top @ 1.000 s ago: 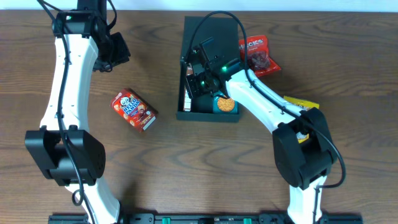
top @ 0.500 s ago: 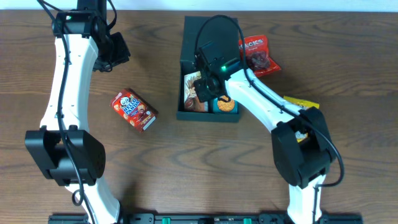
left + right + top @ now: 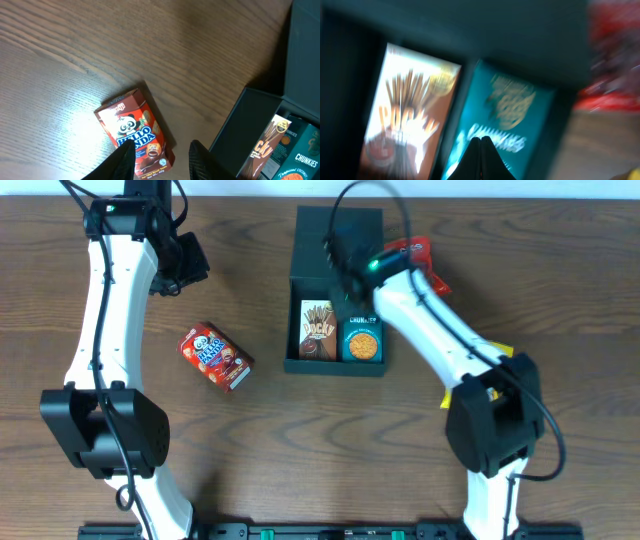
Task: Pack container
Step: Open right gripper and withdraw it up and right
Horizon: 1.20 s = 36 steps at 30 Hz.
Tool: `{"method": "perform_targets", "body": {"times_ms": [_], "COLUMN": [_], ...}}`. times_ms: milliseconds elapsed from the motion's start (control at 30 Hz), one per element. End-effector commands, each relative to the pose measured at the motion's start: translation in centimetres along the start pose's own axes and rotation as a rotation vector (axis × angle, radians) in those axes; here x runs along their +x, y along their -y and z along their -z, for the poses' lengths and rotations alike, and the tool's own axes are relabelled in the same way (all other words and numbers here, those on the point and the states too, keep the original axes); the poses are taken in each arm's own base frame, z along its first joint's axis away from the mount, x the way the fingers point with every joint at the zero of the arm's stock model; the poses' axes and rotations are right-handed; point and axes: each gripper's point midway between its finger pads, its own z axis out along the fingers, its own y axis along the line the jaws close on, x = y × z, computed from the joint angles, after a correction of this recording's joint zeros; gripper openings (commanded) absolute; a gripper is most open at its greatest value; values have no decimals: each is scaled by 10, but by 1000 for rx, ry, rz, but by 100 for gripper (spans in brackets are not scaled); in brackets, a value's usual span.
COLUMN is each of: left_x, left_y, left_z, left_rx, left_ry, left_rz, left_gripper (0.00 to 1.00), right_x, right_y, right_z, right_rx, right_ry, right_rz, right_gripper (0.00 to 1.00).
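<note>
The dark teal container [image 3: 334, 366] stands open at the table's middle, its lid [image 3: 340, 230] laid back on the far side. Inside lie a brown Pocky box [image 3: 319, 330] and a small teal Chunkies carton [image 3: 361, 340], side by side. My right gripper [image 3: 335, 248] hovers over the lid's hinge, shut and empty; its blurred wrist view looks down on the Pocky box [image 3: 410, 115] and Chunkies carton [image 3: 500, 120] past the closed tips [image 3: 481, 142]. My left gripper [image 3: 161, 162] hangs open above a red Hello Panda box [image 3: 136, 132] lying on the table, holding nothing.
The Hello Panda box [image 3: 215, 357] lies left of the container. A red snack bag [image 3: 412, 252] sits right of the lid, partly under my right arm. A yellow packet [image 3: 488, 344] shows by the right arm's elbow. The container wall [image 3: 245, 125] is right of my left fingers.
My right arm has lifted out of the container and drawn back over the lid, uncovering the Pocky box and Chunkies carton. The left arm has not moved.
</note>
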Motion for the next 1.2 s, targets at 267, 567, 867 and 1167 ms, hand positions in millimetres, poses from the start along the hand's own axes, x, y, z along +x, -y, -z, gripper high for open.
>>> {"method": "perform_targets", "body": {"times_ms": [267,567,867,1167], "left_x": [-4,-8,-7,-7], "left_y": [0,2,2,1], "left_z": [1,1,1,1], "left_rx": [13,19,18,18], "left_ry": [9,23,21,20], "left_rz": [18,17,21,22], "left_gripper": [37,38,38,39], "right_x": [-46,-42,-30,-23], "right_y": [137,192,183,179], "right_z": [-10,-46,-98,-113], "right_rx": [-139,-153,-227,-256], "right_ry": [102,117,69,43], "right_rz": [-283,-301,-321,-339], "right_gripper": [20,74,79,55]}}
